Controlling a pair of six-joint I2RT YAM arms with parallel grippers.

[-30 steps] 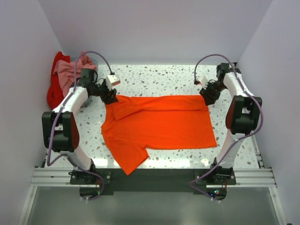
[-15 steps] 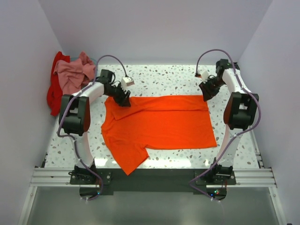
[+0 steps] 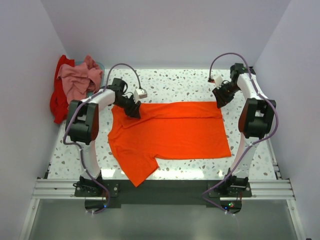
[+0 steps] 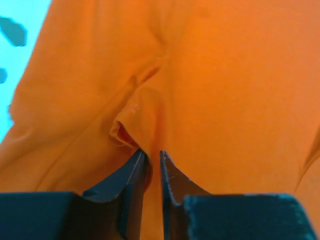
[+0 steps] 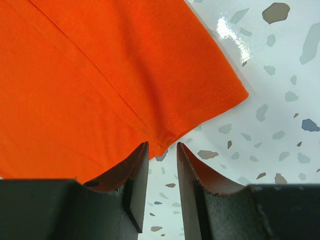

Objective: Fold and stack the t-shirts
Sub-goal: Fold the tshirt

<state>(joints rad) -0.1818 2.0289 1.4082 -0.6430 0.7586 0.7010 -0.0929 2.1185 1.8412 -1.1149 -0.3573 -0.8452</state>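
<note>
Folding of the orange t-shirt (image 3: 175,132) is in hand, I judge. Top view: it lies flat on the table (image 3: 170,82), with the left gripper (image 3: 133,111) and right gripper (image 3: 220,102) at its far corners. The pink t-shirt (image 3: 75,80) and red t-shirt (image 3: 57,100) are heaped beyond the left gripper; I can make out the teal rim of a container.

Left wrist: the gripper is narrow, still apart, with a cloth pucker at its tips.

Right wrist: the gripper is narrow but still apart, with the hem corner at its tips. It must close before both lift.

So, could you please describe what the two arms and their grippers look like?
Both the left arm and the right arm are white links joined by bulky black housings, each trailing a thin lilac cable. The left gripper and right gripper have dark, wedge-shaped fingers.
</note>
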